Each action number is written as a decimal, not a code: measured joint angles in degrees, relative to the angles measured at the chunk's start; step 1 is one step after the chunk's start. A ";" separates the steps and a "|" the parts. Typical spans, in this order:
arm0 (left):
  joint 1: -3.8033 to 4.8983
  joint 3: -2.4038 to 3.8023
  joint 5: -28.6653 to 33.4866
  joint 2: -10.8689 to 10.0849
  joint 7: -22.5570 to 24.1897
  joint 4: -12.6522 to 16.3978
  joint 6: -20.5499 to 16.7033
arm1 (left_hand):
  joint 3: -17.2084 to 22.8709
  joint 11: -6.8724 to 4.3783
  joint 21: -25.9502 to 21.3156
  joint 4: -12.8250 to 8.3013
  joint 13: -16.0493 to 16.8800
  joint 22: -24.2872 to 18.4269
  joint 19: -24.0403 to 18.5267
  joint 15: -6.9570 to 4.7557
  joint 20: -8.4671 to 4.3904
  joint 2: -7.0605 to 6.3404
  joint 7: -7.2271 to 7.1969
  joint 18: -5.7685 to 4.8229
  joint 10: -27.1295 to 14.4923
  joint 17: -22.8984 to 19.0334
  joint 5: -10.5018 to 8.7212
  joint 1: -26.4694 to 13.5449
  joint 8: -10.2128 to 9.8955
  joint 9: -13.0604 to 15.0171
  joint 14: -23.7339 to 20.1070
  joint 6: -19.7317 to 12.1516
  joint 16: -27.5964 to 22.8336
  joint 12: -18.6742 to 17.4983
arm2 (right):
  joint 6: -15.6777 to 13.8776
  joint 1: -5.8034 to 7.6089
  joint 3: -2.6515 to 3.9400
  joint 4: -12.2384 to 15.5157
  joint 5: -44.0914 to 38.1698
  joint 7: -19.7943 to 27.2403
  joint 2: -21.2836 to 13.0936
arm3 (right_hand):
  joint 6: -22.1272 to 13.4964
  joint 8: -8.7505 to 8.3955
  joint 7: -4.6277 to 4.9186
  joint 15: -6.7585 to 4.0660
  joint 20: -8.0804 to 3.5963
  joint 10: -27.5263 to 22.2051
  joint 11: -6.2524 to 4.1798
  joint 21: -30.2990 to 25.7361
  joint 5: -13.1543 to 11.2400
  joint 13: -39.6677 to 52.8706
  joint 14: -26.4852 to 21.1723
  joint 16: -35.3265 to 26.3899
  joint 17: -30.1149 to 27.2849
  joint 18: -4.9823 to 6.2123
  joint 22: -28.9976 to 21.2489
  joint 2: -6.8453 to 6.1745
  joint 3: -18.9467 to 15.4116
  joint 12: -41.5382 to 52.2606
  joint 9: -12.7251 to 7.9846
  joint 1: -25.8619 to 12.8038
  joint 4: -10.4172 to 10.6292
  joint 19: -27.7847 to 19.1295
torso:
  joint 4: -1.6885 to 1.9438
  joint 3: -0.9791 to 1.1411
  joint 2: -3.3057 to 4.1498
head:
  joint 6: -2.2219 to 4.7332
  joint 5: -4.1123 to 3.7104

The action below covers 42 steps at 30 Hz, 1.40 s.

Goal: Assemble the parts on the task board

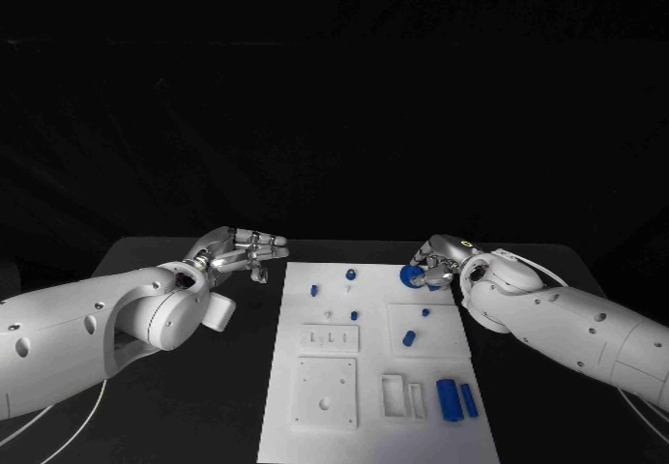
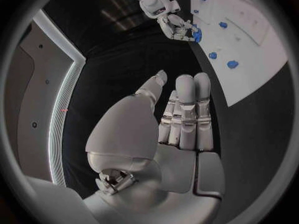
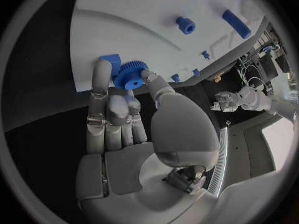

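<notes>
Two hands hover over our black desk (image 1: 167,425). Our right hand (image 1: 435,265) pinches a blue gear (image 3: 129,74) between thumb and fingertips at the far right corner of the white task board (image 1: 365,425). Our left hand (image 1: 240,251) holds nothing, fingers extended, just off the board's far left corner. Other blue parts (image 1: 449,398) lie across the board

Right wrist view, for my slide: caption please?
Right robot hand holds a blue gear at the white task board's edge.
</notes>
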 measured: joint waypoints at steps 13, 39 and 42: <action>0.00 -0.01 0.00 -0.02 -0.02 -0.01 0.03 | 0.00 0.00 0.00 0.00 0.00 0.00 0.00 0.00 0.00 0.00 0.01 -0.02 0.00 0.01 0.00 0.00 0.00 0.00 0.00 0.01 0.00 0.00 | 0.20 -0.18 0.01 1.21 -0.21 -0.45 -0.22 | 2.27 0.03 -0.28 -0.29 0.00 1.60 -0.21 0.62 2.19 2.85 0.30 1.56 2.22 0.04 2.62 0.37 4.72 3.54 -0.14 -1.56 -1.99 0.00 | 0.02 -0.01 -0.04 | 0.07 -0.10; 0.00 -0.02 0.00 0.13 -0.09 -0.09 0.02 | 0.16 0.00 0.41 0.16 0.00 -0.09 0.00 0.00 0.00 0.00 0.04 -0.05 0.00 0.01 0.00 0.00 0.00 0.00 0.00 0.03 0.00 0.00 | -2.95 -0.42 -0.06 10.68 -4.88 -5.43 2.05 | 3.47 0.03 -0.58 -0.28 0.00 1.92 -0.52 0.62 2.33 3.63 0.31 2.10 2.80 0.04 4.53 -0.17 7.56 3.88 -0.08 -2.68 -1.37 0.00 | 0.19 -0.09 0.00 | 0.29 0.74; -0.01 -0.02 0.00 0.18 -0.10 -0.06 0.02 | 0.16 0.00 0.41 0.16 0.00 -0.09 0.00 0.00 0.00 0.00 0.04 -0.05 0.00 0.01 0.00 0.00 0.00 0.00 0.00 0.03 0.00 0.00 | -3.34 -0.41 -0.06 11.25 -5.88 -5.81 3.04 | 3.47 0.03 -0.57 -0.28 0.00 1.92 -0.52 0.62 2.18 3.63 0.30 2.10 2.80 0.04 4.59 -0.17 7.59 3.87 -0.12 -2.68 -1.34 0.00 | 0.20 -0.09 0.01 | 0.22 0.88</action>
